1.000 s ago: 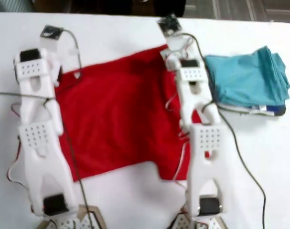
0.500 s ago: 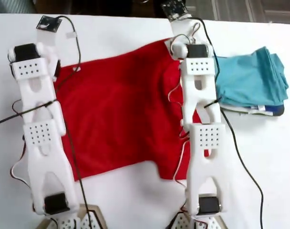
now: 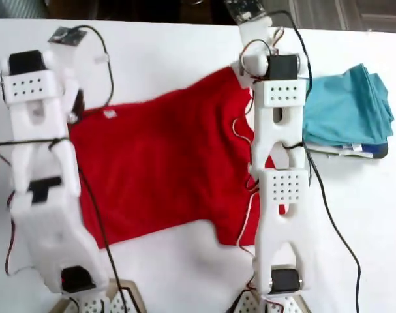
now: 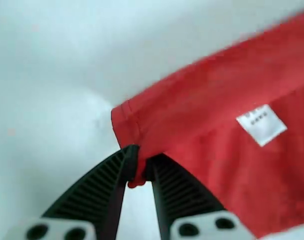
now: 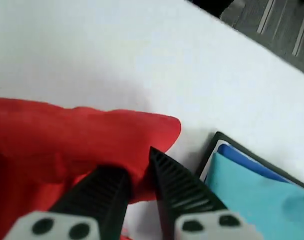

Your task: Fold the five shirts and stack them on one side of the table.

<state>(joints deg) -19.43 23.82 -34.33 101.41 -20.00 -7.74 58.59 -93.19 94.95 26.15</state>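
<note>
Lying long from side to side was the red shirt [image 3: 165, 163]; left gripper [image 4: 140, 167] and right gripper [image 5: 139, 172] each pinched a far corner.

One red shirt [image 3: 158, 169], one stack of folded shirts [image 3: 344, 111], two arms: left arm [image 3: 44, 176], right arm [image 3: 282, 189]; one table [image 3: 171, 45].

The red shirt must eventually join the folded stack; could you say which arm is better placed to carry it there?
Probably the right: the right gripper is shut on the red shirt at the corner beside the folded stack, while the left gripper pinches the opposite corner.
</note>
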